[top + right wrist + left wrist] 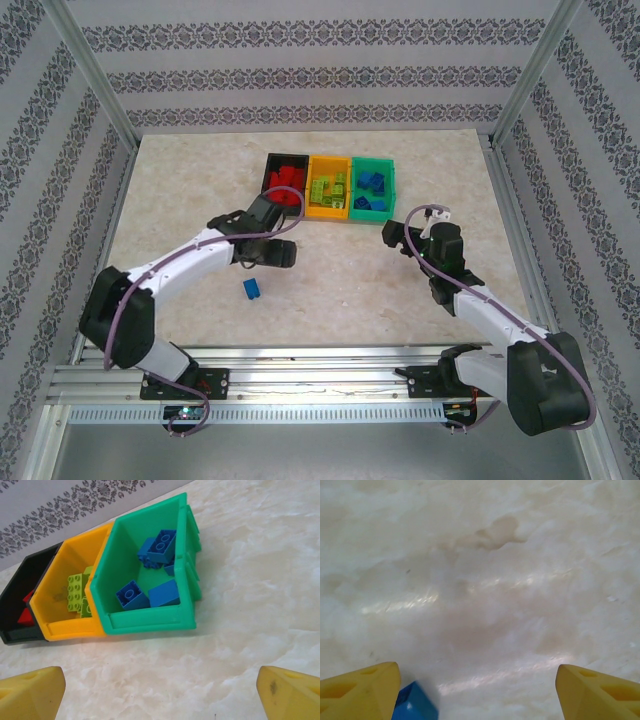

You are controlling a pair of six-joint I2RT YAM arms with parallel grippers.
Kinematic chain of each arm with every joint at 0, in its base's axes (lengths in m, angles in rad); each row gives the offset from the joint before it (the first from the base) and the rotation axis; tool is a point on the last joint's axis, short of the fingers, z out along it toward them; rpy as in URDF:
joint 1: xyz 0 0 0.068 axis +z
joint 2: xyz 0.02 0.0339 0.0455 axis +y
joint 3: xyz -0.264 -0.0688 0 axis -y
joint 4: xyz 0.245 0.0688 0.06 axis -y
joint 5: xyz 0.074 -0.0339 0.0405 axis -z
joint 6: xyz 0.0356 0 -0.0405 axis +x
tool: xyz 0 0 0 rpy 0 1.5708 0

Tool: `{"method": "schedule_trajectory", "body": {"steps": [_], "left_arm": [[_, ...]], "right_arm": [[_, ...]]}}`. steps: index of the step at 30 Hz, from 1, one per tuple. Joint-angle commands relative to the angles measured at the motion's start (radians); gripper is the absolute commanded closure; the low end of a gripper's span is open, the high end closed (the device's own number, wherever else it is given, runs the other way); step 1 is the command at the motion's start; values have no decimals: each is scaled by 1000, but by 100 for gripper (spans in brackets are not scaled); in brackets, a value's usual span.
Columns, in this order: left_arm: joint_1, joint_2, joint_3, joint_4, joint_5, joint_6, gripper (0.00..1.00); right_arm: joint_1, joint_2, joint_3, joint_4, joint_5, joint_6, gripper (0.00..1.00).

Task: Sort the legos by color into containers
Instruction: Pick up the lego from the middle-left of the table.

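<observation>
Left wrist: left claw (477, 680) spread wide, empty, beside blue lego (415, 705).

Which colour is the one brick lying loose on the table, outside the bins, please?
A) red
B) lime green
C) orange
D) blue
D: the lone brick on the table is blue, the same colour as the bricks in the green bin.
</observation>
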Motion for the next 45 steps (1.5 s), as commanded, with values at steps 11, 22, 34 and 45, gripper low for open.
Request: {"method": "schedule_trajectory", "body": {"steps": [11,22,34,45], "left_arm": [[39,-93,-174,-139,-48,-134,26],[42,0,-238,-72,15,-153,38],[43,36,-203,-50,16,-128,62],[42,-4,-163,-40,68,-113,67]], "right_arm": [[23,-2,15,22,1,-15,2],[26,20,22,21,12,-20,2],[39,16,22,22,21,-29,2],[39,26,26,22,6,-21,2]]}}
